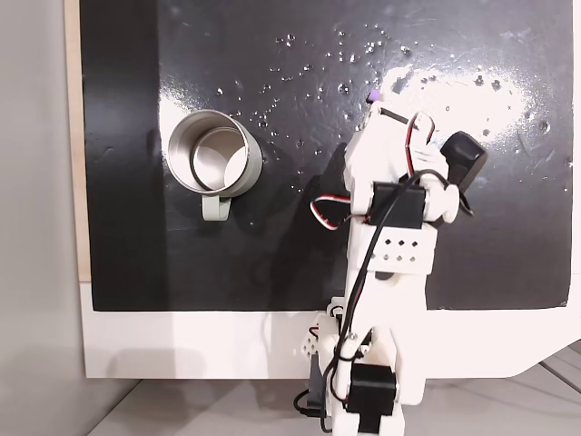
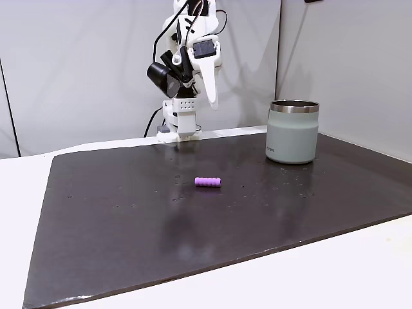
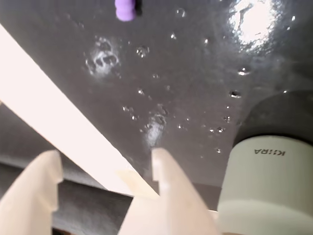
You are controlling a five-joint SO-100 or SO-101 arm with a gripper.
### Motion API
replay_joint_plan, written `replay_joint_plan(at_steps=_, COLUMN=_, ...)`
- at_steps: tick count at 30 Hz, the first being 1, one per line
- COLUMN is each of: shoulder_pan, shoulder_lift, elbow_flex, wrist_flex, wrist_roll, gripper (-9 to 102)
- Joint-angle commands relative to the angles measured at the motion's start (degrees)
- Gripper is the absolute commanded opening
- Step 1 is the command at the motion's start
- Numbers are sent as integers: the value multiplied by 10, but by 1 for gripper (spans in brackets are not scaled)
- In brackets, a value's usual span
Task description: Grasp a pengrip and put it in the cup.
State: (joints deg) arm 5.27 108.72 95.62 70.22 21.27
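The light-purple ribbed pengrip [image 2: 207, 181] lies on its side near the middle of the black mat, with nothing touching it. It shows as a purple speck [image 1: 373, 95] just past the arm's tip in a fixed view, and at the top edge [image 3: 124, 10] of the wrist view. The silver-grey cup [image 2: 293, 132] stands upright at the mat's right in a fixed view, and its handle and inner ring show from above [image 1: 213, 154]. My gripper [image 2: 210, 100] hangs high above the mat, behind the pengrip. Its pale fingers [image 3: 161, 169] stand apart with nothing between them.
The black mat [image 2: 129, 219] covers most of a white table [image 1: 182, 345]. My white arm [image 1: 390, 209] and its base stand at the table's edge. Small glinting specks [image 1: 345, 54] dot the mat. Grey walls stand behind the table.
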Motion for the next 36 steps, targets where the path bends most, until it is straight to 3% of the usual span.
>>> replay_joint_plan(at_steps=1, shoulder_pan=10, shoulder_lift=-52, elbow_flex=-91, wrist_flex=24, wrist_roll=18, gripper=18)
replay_joint_plan(at_steps=36, shoulder_pan=40, shoulder_lift=-455, elbow_flex=-367, wrist_flex=48, wrist_roll=39, gripper=18)
